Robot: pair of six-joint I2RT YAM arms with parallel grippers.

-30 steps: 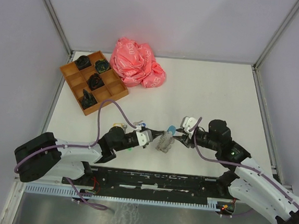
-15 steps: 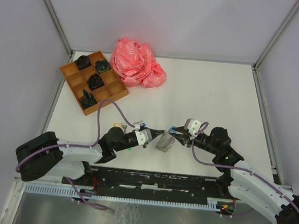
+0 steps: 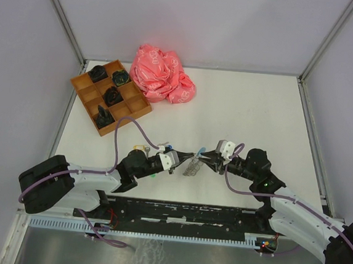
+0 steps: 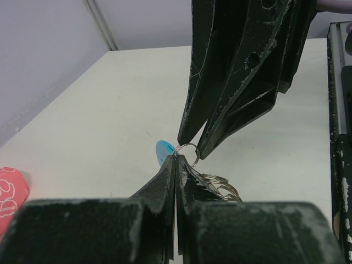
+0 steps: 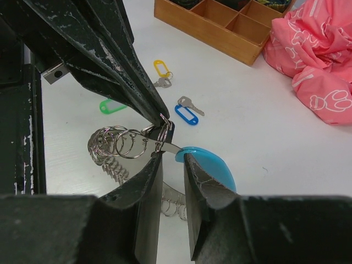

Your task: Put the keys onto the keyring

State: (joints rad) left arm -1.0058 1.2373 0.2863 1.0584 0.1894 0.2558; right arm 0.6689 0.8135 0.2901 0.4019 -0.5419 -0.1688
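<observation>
The keyring [image 3: 192, 168], a bunch of silver loops [image 5: 113, 146] with a light blue piece [image 5: 212, 165], hangs between both grippers near the table's front middle. My left gripper [image 3: 185, 155] is shut on one small ring [image 4: 188, 149] of it at its tips [image 5: 160, 117]. My right gripper [image 5: 172, 157] faces it from the right. Its jaws stand a narrow gap apart, on either side of the metal strip that joins the ring to the blue piece. Three keys lie on the table behind: yellow tag [image 5: 160, 68], blue tag [image 5: 187, 114], green tag [image 5: 111, 105].
A wooden compartment tray [image 3: 82, 82] with black items sits at the back left, beside a crumpled pink bag [image 3: 163, 75]. A black rail [image 3: 182, 211] runs along the near edge. Metal frame posts stand at the table's corners.
My right gripper has moved left toward the left gripper and its jaws have narrowed. The keyring's bunch has drawn in under the two tips. The left arm has stayed put.
</observation>
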